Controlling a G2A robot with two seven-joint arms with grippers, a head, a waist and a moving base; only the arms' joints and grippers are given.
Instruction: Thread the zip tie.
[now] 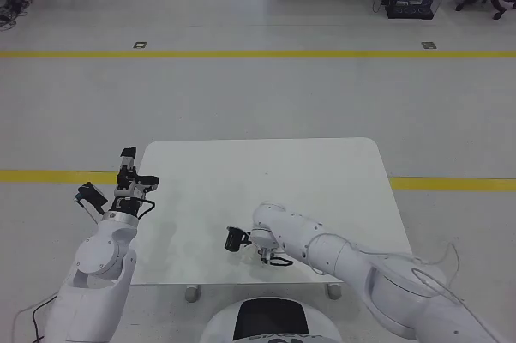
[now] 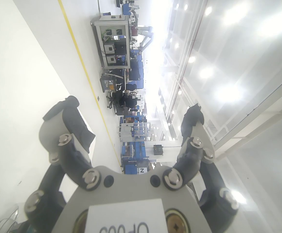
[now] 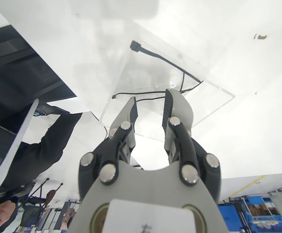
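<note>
**Position.** The zip tie (image 3: 166,60) lies on a clear plate (image 3: 211,98) on the table (image 1: 284,180), just ahead of the right gripper (image 3: 150,95). Its square head (image 3: 135,45) is at the end far from the gripper. The strap runs from the head toward a corner of the plate, where a thinner dark line doubles back. It cannot be told whether that line is the tail or a reflection in the plate. No tail is seen in the head, so the tie is judged not yet threaded.

**Grippers.** The right gripper is released: its jaws are parted, nothing is held, and its tips are near the plate. The left gripper (image 2: 132,104) is spread wide and empty. It is held at the table's left edge and directed into the room.

**Handling (judged).** The tie is expected to be very light, thin, springy and slick, and it lies flat on a smooth surface.
- The strap should be pinched across its width, a little behind the tail tip, so that the tip is left free for insertion.
- The head should be held just behind its slot.
- A loose grip is likely to let the strap twist or slide.
</note>
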